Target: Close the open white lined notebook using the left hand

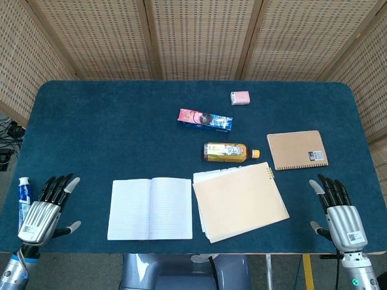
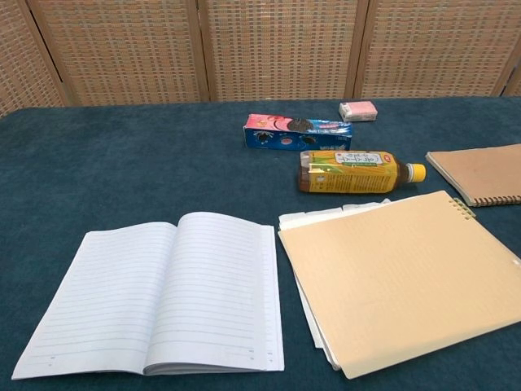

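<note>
The white lined notebook (image 1: 150, 208) (image 2: 163, 295) lies open and flat near the table's front edge, left of centre. My left hand (image 1: 45, 210) hovers at the front left corner, well left of the notebook, fingers spread and holding nothing. At the front right corner my right hand (image 1: 338, 210) is likewise spread and empty. Neither hand shows in the chest view.
A tan folder with loose sheets (image 1: 239, 200) lies right beside the notebook. Behind it are a tea bottle on its side (image 1: 228, 152), a blue snack box (image 1: 204, 120), a pink eraser (image 1: 240, 98) and a brown spiral notebook (image 1: 297, 150). A toothpaste tube (image 1: 23, 197) lies by the left hand.
</note>
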Controlling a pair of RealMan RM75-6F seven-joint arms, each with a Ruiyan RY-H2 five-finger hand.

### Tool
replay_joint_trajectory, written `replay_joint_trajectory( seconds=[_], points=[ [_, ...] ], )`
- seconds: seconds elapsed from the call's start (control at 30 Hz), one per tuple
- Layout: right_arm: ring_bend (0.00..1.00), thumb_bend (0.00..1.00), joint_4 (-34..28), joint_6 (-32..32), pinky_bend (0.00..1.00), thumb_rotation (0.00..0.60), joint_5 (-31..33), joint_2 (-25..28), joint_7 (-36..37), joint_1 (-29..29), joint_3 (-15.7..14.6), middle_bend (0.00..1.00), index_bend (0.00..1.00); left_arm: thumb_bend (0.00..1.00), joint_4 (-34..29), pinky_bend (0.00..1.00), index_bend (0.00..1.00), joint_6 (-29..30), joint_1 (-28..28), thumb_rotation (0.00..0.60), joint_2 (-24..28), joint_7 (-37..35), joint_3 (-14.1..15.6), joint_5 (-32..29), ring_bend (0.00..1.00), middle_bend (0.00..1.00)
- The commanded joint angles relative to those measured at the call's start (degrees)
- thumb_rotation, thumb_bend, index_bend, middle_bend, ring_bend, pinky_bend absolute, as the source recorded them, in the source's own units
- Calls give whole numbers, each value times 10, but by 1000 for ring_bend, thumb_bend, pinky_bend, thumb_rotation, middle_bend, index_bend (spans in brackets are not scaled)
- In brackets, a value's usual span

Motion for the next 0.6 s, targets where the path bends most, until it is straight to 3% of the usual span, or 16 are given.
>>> replay_joint_trajectory(
  seconds=[0.03,0.27,0.4,0.6],
  points=[
    [0,118,0,0,0,600,0,0,0,0,0,0,4,31,15,0,0,-3,-7,600,-10,-9,17,29,0,0],
    [0,118,1,-3,0,600,1,-1,1,1,0,0,6,40,27,0,0,-28,-16,600,-22,-13,35,48,0,0],
    [0,118,2,-5,0,600,4,-1,3,1,0,0,9,187,38,0,0,-53,-21,600,-37,5,46,49,0,0],
    [0,118,2,-3,0,600,2,-1,6,1,0,0,10,205,58,0,0,-85,-23,600,-67,33,54,40,0,0]
  ],
)
